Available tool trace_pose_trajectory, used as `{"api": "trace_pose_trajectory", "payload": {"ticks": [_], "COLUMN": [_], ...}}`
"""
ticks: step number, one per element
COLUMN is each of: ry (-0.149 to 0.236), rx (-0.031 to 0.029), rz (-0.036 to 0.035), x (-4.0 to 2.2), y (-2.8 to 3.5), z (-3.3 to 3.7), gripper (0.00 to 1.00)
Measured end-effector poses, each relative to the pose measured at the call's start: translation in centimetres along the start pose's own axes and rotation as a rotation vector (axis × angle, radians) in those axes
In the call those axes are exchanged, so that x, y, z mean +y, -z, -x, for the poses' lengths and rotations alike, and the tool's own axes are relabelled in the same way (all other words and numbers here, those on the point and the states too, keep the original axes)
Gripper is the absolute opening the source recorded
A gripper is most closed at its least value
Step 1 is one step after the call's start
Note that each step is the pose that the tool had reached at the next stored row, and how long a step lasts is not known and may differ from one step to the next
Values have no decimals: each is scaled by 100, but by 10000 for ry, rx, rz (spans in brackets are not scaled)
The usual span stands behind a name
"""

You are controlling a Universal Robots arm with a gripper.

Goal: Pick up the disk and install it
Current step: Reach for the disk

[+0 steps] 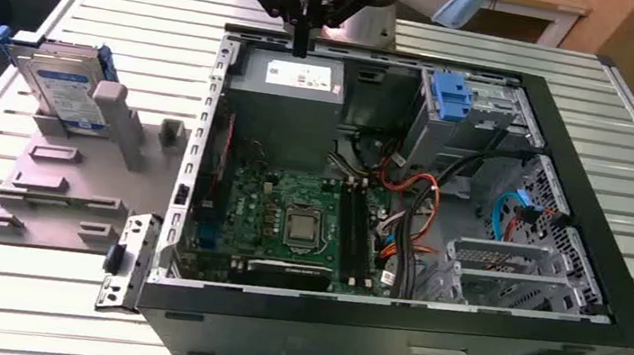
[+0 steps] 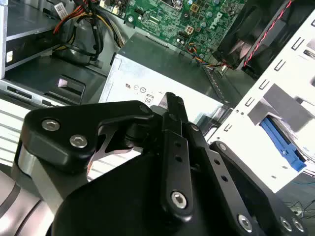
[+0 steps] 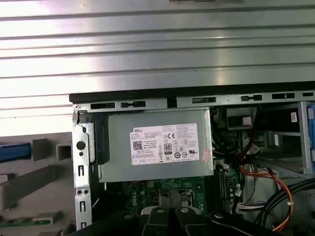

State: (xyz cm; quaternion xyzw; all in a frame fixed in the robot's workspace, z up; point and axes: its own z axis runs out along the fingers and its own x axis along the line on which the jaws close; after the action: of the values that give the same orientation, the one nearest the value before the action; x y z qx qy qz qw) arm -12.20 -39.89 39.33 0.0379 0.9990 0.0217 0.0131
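— Closest, at the bottom of the exterior view, is the black rim of the open computer case (image 1: 394,337). It lies on the slatted metal surface (image 1: 10,312), doesn't it?

— Yes, with its inside facing up. Just behind that rim sits the green motherboard (image 1: 294,216), and a bundle of orange and black cables (image 1: 412,194) runs beside it toward the exterior view's right.

— And outside the case?

— On the exterior view's left a grey stand (image 1: 51,177) with upright posts rests on the surface, just beside the case wall.

— Where is the disk?

— The disk (image 1: 62,87) stands on edge at the far end of that stand, in the upper left of the frame. Its white-and-blue label faces the camera and its blue bracket runs along the top. It is outside the case and nothing grips it.

— Farther back?

— The power-supply box (image 1: 293,79) sits in the far corner of the case, white sticker up. Both wrist views look down on it too. A drive bay (image 1: 471,101) with a blue clip is at the upper right.

— And the gripper?

— The gripper (image 1: 299,46) hangs at the top of the frame over the far case wall, just above the power-supply box. It is well apart from the disk. Its fingers are pressed together into one narrow black tip, with nothing between them.
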Motion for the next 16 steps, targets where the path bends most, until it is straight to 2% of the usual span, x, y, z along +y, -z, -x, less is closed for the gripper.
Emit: {"api": "trace_pose_trajectory", "payload": {"ticks": [6, 16], "ry": [-1, 0], "rx": [0, 1], "rz": [0, 1], "x": [0, -4], "y": [0, -3], "z": [-3, -55], "gripper": [11, 11]}}
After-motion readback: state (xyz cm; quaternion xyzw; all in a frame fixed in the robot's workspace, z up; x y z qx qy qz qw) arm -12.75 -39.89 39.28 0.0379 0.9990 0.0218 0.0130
